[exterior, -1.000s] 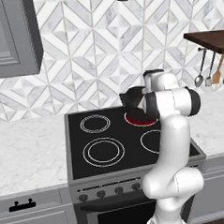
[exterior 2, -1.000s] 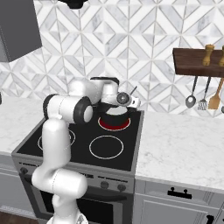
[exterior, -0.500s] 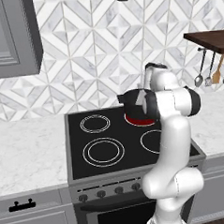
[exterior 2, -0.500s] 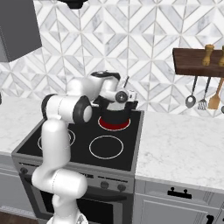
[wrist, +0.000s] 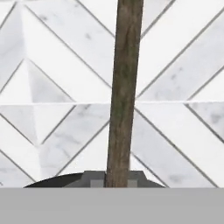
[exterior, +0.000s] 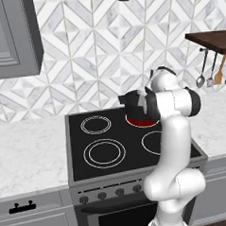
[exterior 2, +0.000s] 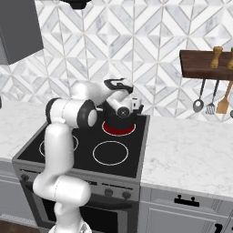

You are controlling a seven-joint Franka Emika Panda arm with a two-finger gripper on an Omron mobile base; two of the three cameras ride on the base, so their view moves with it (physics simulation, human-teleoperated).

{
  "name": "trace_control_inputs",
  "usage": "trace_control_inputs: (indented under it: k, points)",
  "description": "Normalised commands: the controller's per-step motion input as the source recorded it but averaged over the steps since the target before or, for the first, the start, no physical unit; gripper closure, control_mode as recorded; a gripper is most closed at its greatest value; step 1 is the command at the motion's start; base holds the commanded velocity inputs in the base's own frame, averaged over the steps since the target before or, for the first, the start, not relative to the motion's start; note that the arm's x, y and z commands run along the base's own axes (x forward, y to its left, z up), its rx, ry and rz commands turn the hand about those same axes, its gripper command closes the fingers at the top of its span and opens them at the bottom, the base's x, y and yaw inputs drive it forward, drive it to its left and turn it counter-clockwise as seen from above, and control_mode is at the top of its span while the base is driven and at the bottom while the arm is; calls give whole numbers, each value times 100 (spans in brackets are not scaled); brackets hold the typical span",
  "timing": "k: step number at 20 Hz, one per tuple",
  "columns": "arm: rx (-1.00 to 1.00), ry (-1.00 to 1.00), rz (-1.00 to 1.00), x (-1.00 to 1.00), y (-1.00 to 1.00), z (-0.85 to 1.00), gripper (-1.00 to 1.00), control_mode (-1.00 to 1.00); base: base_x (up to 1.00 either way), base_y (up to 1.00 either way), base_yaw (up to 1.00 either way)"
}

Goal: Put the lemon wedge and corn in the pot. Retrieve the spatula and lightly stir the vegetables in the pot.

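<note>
The black pot (exterior 2: 117, 122) stands on the glowing red back-right burner (exterior 2: 119, 130) of the stove; the left base view shows the pot (exterior: 132, 105) partly behind my forearm. My gripper (exterior 2: 131, 105) hovers just above the pot's rim, pointing at the tiled wall. In the hand view it (wrist: 113, 179) is shut on the spatula's dark brown handle (wrist: 124, 87), which runs straight up the picture. A light-grey piece sits at the handle's foot over a dark curved edge. The lemon wedge, corn and vegetables are hidden.
The tiled wall rises close behind the pot. At the right, a wooden shelf (exterior 2: 205, 63) carries hanging steel ladles (exterior 2: 198, 105) and an orange-brown wooden utensil (exterior 2: 223, 103). The stove's other burners (exterior 2: 110, 152) are bare, with marble counter (exterior 2: 186, 154) on both sides.
The hand has shifted a little to the right above the pot, the spatula moving with it. The jaws closed slightly tighter.
</note>
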Motion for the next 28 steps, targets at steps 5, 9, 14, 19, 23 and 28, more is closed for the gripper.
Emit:
trace_control_inputs:
  k: [5, 9, 14, 19, 23, 28]
  points:
    - [-6, 9, 2, -10, 2, -78, 100, -100, 0, 0, 0]
    - [7, 30, 3, -2, 37, 13, 100, -100, 0, 0, 0]
    - [23, 44, 0, 15, 37, 54, 100, -100, 0, 0, 0]
    - [22, 36, 0, 0, -12, 14, 100, -100, 0, 0, 0]
    - [0, 7, 0, 21, -79, -44, 100, -100, 0, 0, 0]
    - [0, 1, 0, 36, -100, -48, 100, -100, 0, 0, 0]
